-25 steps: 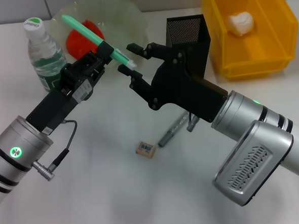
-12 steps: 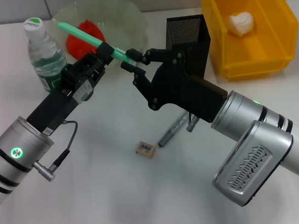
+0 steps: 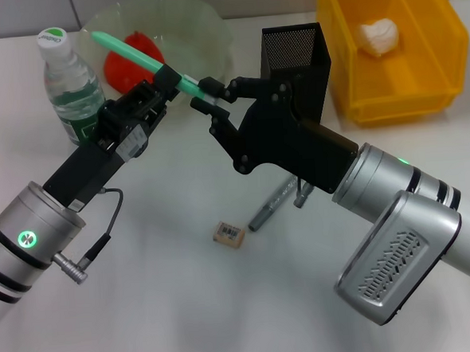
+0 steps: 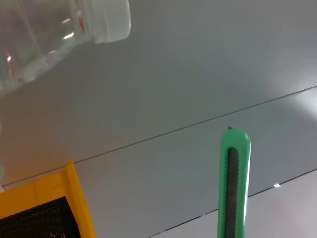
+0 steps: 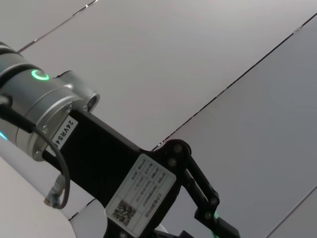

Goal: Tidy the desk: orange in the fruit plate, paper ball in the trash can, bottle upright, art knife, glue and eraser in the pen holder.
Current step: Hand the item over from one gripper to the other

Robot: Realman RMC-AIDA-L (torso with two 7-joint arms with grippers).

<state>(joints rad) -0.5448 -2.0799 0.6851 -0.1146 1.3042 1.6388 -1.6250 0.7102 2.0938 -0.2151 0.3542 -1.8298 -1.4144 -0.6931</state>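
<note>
A green art knife is held in the air between both arms, slanting up over the fruit plate. My left gripper is shut on its middle. My right gripper is shut on its lower end, just in front of the black mesh pen holder. The knife's upper end shows in the left wrist view. The orange lies in the plate. The bottle stands upright at the far left. A paper ball lies in the yellow bin. The eraser and grey glue stick lie on the desk.
The right forearm crosses the desk from the near right, above the glue stick. The left arm comes in from the near left and also fills the right wrist view. The yellow bin stands right beside the pen holder.
My right gripper's fingers, open around the knife's lower end a second ago, have closed on it. The knife has tipped slightly. The left gripper has kept its hold.
</note>
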